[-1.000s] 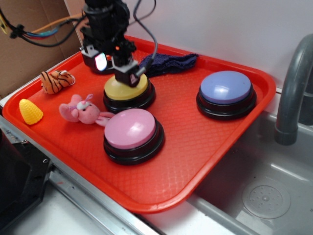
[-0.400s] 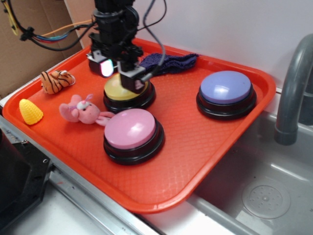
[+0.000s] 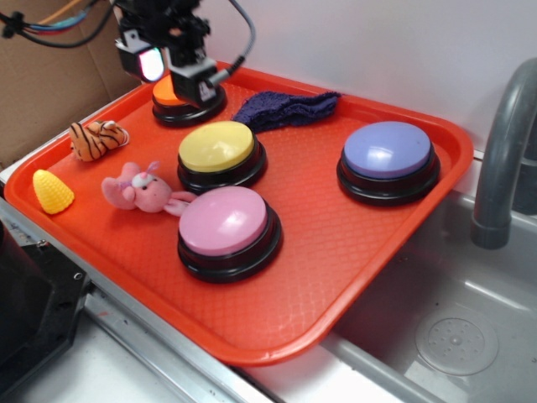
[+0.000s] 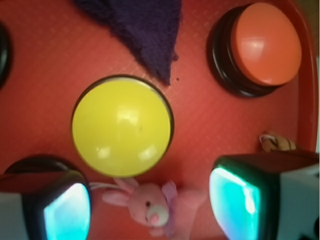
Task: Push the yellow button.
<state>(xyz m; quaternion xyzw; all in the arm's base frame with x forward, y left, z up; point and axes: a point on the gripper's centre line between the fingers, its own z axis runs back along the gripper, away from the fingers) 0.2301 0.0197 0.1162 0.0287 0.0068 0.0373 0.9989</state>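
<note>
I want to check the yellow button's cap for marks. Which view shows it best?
The wrist view: the yellow button fills the centre, seen from straight above, nothing covering it. The exterior view shows the same button smaller and at a slant, also uncovered.

Even, bright light; white glare spots on the yellow button [image 4: 121, 126]. Wrist view is soft, blurriest nearest the lens.

The yellow button [image 4: 121, 126] had a smooth, glossy plastic cap. The tray [image 3: 336, 243] was red plastic with a fine textured surface. The purple cloth [image 3: 285, 107] looked rough, and the pink rabbit [image 3: 138, 189] was soft plush.
</note>
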